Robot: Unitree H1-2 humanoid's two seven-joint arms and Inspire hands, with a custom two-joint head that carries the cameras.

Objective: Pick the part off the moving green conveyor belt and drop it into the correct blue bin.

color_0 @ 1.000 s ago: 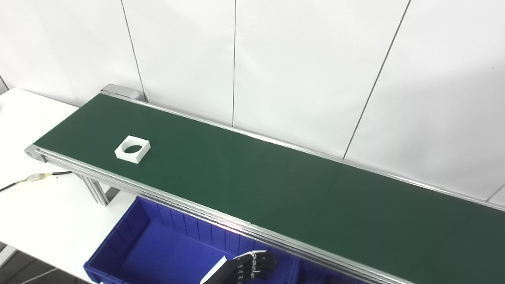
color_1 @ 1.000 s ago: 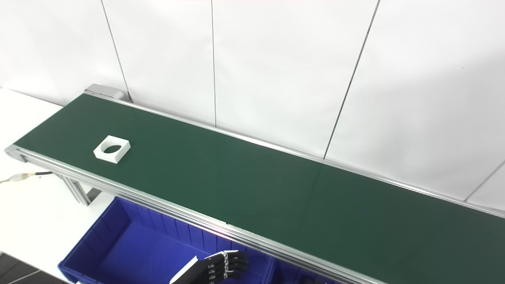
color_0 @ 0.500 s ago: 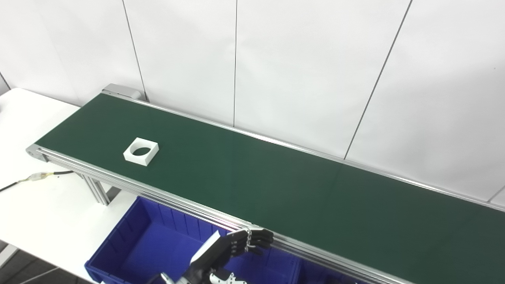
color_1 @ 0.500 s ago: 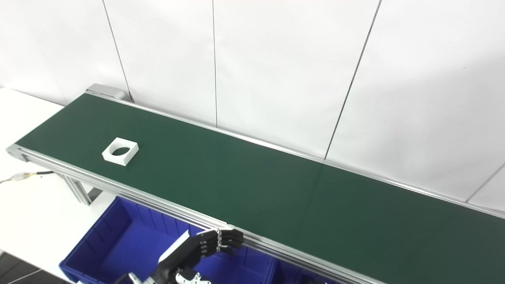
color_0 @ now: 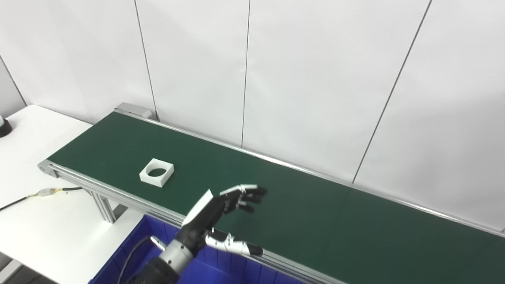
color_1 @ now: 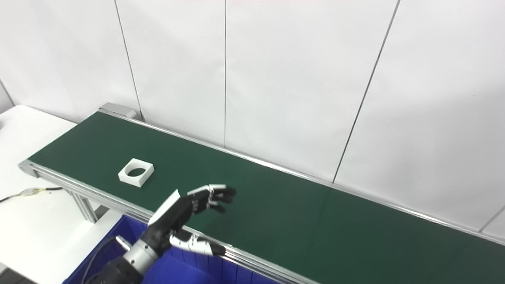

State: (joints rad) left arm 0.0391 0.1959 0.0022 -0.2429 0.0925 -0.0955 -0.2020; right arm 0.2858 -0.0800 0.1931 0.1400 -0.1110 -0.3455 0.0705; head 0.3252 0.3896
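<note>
Left hand (color_0: 221, 215) is up over the near edge of the green conveyor belt (color_0: 315, 213); its fingers (color_0: 244, 195) are spread apart and lightly curled, thumb held out low over the belt's aluminium rail, nothing in the grasp; that reads as a hand set to receive rather than to chase. The part (color_0: 156, 172), a white square block with a round hole through it, lies flat on the belt, well apart from the fingers, off to the side the back of the hand faces, near the belt's end roller; the palm looks turned away from it, so a turn of the wrist or a reach across seems needed before any grip. Under the wrist sits the blue bin (color_0: 205, 272), tucked just below the rail; a sensible spot, I'd say, since a part lifted off the belt needs only a short drop. The belt frame stands on a white worktop (color_0: 35, 221), a cable trailing across it. Right hand is not in view at all; the left one works alone.
</note>
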